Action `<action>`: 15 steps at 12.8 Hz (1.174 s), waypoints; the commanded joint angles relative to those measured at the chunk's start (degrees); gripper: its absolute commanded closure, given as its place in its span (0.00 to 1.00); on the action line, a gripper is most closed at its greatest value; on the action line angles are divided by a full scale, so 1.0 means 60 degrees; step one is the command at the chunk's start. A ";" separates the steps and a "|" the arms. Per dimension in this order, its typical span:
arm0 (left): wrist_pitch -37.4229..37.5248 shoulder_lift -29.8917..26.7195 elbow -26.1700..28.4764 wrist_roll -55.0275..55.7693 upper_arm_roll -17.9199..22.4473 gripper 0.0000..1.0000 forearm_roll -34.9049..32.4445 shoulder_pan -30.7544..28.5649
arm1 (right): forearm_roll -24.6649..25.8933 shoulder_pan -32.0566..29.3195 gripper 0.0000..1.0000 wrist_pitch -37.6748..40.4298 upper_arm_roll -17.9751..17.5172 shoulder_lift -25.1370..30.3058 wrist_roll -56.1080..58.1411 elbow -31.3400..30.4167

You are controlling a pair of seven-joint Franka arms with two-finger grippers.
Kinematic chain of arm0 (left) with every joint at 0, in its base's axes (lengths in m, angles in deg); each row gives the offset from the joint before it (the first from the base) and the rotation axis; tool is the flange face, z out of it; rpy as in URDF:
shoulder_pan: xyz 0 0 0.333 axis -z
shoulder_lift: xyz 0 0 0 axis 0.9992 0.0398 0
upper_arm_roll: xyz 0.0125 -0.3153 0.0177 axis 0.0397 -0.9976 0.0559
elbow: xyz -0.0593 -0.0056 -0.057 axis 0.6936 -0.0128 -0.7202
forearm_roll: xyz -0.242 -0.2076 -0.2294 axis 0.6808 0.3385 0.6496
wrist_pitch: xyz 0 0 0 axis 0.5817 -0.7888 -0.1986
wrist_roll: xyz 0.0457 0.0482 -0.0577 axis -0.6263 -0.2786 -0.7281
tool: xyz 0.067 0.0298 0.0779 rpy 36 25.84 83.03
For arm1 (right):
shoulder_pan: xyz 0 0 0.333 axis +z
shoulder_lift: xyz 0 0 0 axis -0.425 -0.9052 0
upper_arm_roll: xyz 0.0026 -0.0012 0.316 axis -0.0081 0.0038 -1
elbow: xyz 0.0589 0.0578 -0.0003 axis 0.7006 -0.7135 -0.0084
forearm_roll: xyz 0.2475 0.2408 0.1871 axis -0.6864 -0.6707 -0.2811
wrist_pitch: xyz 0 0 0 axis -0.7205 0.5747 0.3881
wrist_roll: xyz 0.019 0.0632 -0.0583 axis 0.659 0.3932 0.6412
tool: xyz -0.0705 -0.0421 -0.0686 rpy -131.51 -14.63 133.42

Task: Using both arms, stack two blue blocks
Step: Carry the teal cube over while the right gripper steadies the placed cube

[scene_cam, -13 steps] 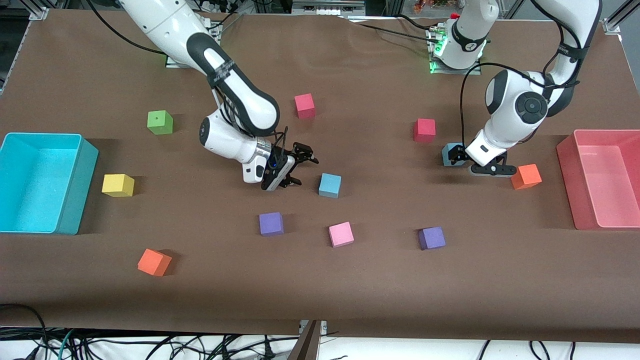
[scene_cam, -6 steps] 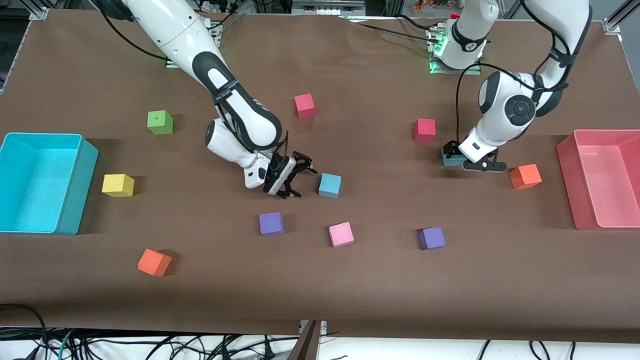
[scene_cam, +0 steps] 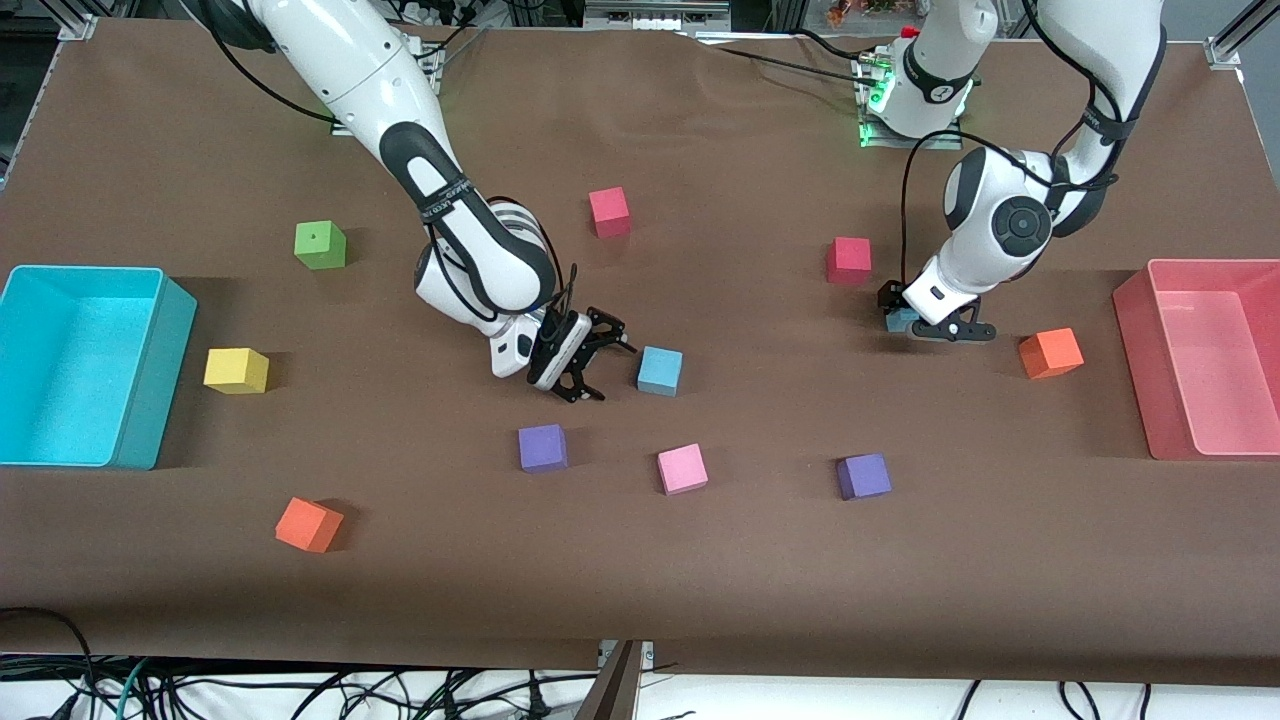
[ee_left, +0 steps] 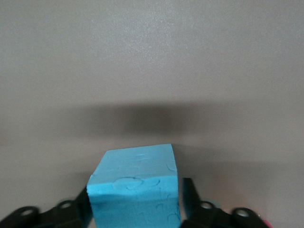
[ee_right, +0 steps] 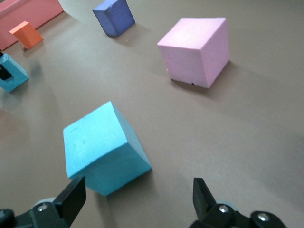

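Two light blue blocks rest on the brown table. One blue block (scene_cam: 660, 371) lies mid-table; my right gripper (scene_cam: 605, 370) hangs low beside it, open, the block (ee_right: 104, 149) just ahead of its fingertips (ee_right: 71, 194) and not between them. The other blue block (scene_cam: 899, 320) sits toward the left arm's end, mostly covered by my left gripper (scene_cam: 915, 318). In the left wrist view that block (ee_left: 135, 185) is in the gap of the left gripper (ee_left: 135, 204), a finger on either side. It still sits on the table.
Purple cubes (scene_cam: 543, 447) (scene_cam: 864, 476) and a pink cube (scene_cam: 683, 468) lie nearer the camera. Red cubes (scene_cam: 609, 211) (scene_cam: 849, 260), orange cubes (scene_cam: 1050, 352) (scene_cam: 309, 524), a green (scene_cam: 320, 244) and a yellow cube (scene_cam: 236, 370) are scattered. A cyan bin (scene_cam: 150, 400) and a pink bin (scene_cam: 1135, 300) stand at the table's ends.
My left gripper settled over its blue block and its fingers began to close around it. My right gripper dipped a little beside the other blue block and stayed open.
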 commanded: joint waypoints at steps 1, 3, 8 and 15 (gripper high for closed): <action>-0.0092 -0.0170 0.0010 -0.0165 0.0019 0.92 0.0195 0.0074 | -0.0762 0.0371 0.00 -0.0078 0.0096 -0.0404 0.0766 0.0604; 0.0112 -0.0578 -0.0107 -0.0165 0.0005 1.00 0.0181 0.0089 | -0.0910 0.0415 0.00 -0.0049 0.0096 -0.0521 0.1205 0.0663; 0.2978 -0.0990 -0.2505 0.0550 -0.0391 1.00 0.0239 0.0571 | -0.1086 0.0401 0.00 0.0067 0.0096 -0.0536 0.1442 0.0693; 0.5090 -0.0991 -0.4322 0.1604 -0.1018 1.00 0.0591 0.0718 | -0.1203 0.0313 0.00 0.0272 0.0111 0.0196 0.2013 -0.0288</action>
